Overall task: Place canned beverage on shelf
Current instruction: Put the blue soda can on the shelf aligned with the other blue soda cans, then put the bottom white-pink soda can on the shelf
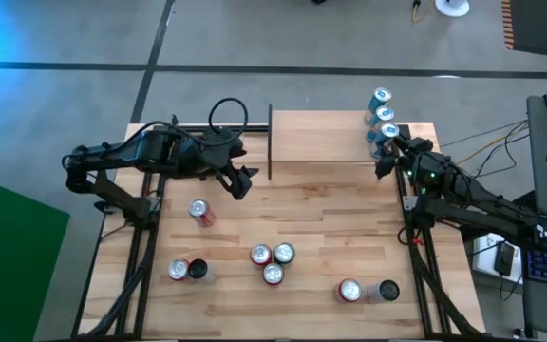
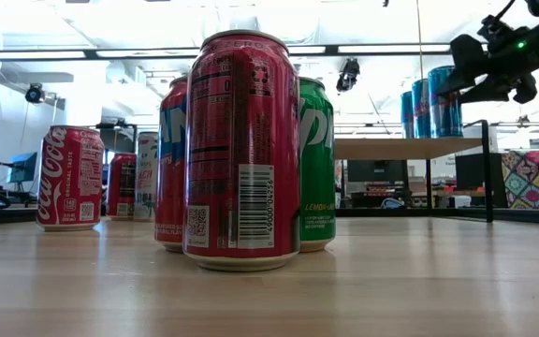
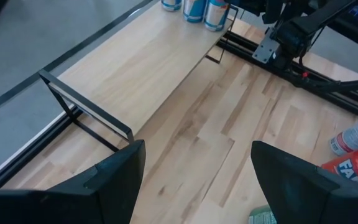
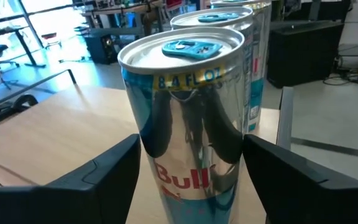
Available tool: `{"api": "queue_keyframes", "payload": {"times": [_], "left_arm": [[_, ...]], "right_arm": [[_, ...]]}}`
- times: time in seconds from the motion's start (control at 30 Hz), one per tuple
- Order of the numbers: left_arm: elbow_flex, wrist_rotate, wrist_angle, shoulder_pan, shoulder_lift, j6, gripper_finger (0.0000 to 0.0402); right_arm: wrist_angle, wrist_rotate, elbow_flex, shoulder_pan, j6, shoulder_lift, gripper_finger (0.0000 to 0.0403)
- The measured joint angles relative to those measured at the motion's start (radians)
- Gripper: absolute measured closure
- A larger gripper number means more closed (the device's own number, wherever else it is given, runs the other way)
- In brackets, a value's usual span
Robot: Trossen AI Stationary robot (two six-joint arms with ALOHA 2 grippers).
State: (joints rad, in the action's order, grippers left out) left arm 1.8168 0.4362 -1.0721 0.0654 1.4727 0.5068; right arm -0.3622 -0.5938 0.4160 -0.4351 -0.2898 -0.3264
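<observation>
The shelf [image 1: 321, 138] stands along the table's far edge. On its right end three blue-and-silver cans [image 1: 384, 114] stand upright in a row. My right gripper [image 1: 385, 152] reaches level to the nearest can [image 4: 188, 124] and is open, one finger on either side of it; the can stands on the shelf board [image 4: 55, 124] by its base. My left gripper [image 1: 242, 182] hangs open above the table near the shelf's left end, nothing between its fingers [image 3: 120, 174].
Loose cans stand on the near half of the table: a red one, a pair [image 1: 188, 270], three together [image 1: 272, 261] and two at the right [image 1: 367, 291]. The shelf's black upright [image 1: 270, 142] stands beside my left gripper.
</observation>
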Motion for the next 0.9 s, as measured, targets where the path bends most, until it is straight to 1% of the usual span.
{"api": "queue_keyframes", "payload": {"times": [0.3,0.43,0.6,0.73,0.8,0.9], "left_arm": [[0.000,0.001,-0.006,0.004,0.000,0.038,0.0123],[-0.018,0.046,-0.022,0.006,0.000,0.041,0.0123],[-0.089,0.052,-0.024,0.011,0.000,0.095,0.0123],[-0.174,0.051,0.045,0.027,0.000,0.129,0.0123],[-0.210,0.033,0.080,0.034,0.000,0.139,0.0123],[-0.249,-0.029,0.150,0.041,0.000,0.142,0.0123]], "right_arm": [[0.010,0.008,0.005,0.000,-0.045,0.041,0.0115],[0.004,0.014,0.042,0.000,-0.058,0.054,0.0107],[0.004,0.018,0.093,0.000,-0.049,0.048,0.0100],[0.001,0.033,0.121,0.000,-0.050,0.042,0.0103],[0.001,0.048,0.136,0.000,-0.051,0.042,0.0105],[0.000,0.053,0.160,0.000,-0.050,0.042,0.0106]]}}
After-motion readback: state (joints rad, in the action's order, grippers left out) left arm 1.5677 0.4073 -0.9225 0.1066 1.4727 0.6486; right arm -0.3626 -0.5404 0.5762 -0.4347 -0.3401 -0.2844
